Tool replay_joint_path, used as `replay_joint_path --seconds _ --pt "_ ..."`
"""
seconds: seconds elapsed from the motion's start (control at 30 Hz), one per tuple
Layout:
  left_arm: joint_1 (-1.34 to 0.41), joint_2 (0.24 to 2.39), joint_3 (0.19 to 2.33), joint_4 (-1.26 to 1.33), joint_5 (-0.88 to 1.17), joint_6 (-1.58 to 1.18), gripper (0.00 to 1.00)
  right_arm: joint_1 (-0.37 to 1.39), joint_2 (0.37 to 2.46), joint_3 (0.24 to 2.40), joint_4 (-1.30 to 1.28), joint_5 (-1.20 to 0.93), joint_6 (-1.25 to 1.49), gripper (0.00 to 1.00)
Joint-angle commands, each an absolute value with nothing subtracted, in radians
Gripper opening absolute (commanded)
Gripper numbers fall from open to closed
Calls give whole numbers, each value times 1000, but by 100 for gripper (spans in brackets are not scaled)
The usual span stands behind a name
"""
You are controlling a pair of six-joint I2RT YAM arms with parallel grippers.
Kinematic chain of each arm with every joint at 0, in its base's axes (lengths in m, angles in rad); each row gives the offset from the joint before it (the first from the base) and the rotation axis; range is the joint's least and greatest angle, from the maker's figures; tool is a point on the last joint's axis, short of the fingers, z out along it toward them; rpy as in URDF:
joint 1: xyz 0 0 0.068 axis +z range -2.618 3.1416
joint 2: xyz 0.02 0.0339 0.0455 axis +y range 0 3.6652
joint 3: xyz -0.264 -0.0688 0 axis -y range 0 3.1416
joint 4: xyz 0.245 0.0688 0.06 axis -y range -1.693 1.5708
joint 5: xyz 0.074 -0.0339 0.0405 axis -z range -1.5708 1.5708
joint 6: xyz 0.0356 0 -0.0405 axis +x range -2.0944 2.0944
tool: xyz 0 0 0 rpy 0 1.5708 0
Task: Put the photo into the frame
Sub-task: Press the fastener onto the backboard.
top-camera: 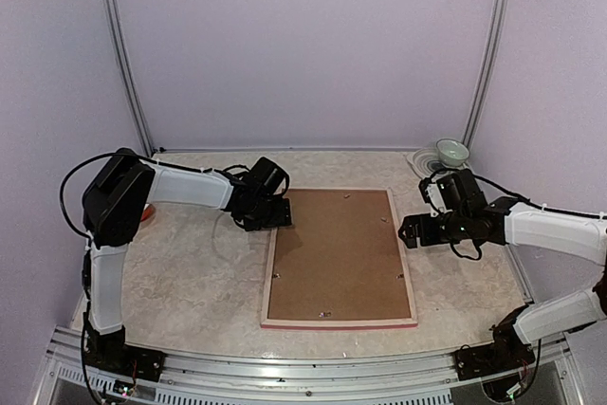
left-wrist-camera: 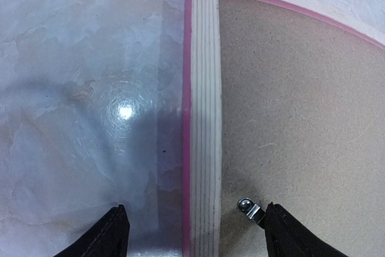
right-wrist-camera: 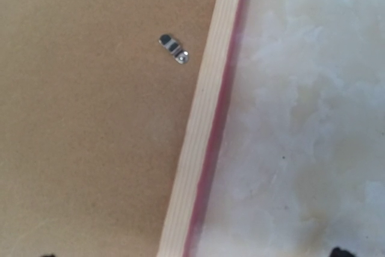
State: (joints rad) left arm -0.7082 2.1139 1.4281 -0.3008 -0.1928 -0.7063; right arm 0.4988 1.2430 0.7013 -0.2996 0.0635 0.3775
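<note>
The frame (top-camera: pixel 268 282) lies face down in the middle of the table, pale wood up with a pink edge showing. A brown backing board (top-camera: pixel 337 253) fills it, and the photo is hidden. My left gripper (top-camera: pixel 275 211) is at the frame's far left corner. In the left wrist view its jaws (left-wrist-camera: pixel 195 233) stand open astride the left rail (left-wrist-camera: pixel 204 88), one fingertip over the table and the other by a metal clip (left-wrist-camera: pixel 248 207) on the board (left-wrist-camera: pixel 301 106). My right gripper (top-camera: pixel 410 231) hovers open at the right rail (right-wrist-camera: pixel 201 118), holding nothing; another clip (right-wrist-camera: pixel 174 49) sits on the board (right-wrist-camera: pixel 90 118).
A pale green bowl (top-camera: pixel 452 151) stands on a plate (top-camera: pixel 424 163) at the back right corner. Something small and red (top-camera: pixel 147 213) shows behind my left arm's elbow. The marbled table top (top-camera: pixel 190 272) surrounds the frame, with walls close on three sides.
</note>
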Motion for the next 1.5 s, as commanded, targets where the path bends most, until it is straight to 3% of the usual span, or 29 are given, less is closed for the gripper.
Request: replay_joint_path --seconds 0.0,1.13,1.47 --pt "-704 2092 1404 -316 -210 -720 77 494 1209 687 -286 63 371 99" --pt "-751 2180 1493 -466 -272 -687 75 492 1203 684 -277 43 371 98" --pt "-738 2184 1479 -453 -260 -699 69 492 1184 678 -277 44 373 99"
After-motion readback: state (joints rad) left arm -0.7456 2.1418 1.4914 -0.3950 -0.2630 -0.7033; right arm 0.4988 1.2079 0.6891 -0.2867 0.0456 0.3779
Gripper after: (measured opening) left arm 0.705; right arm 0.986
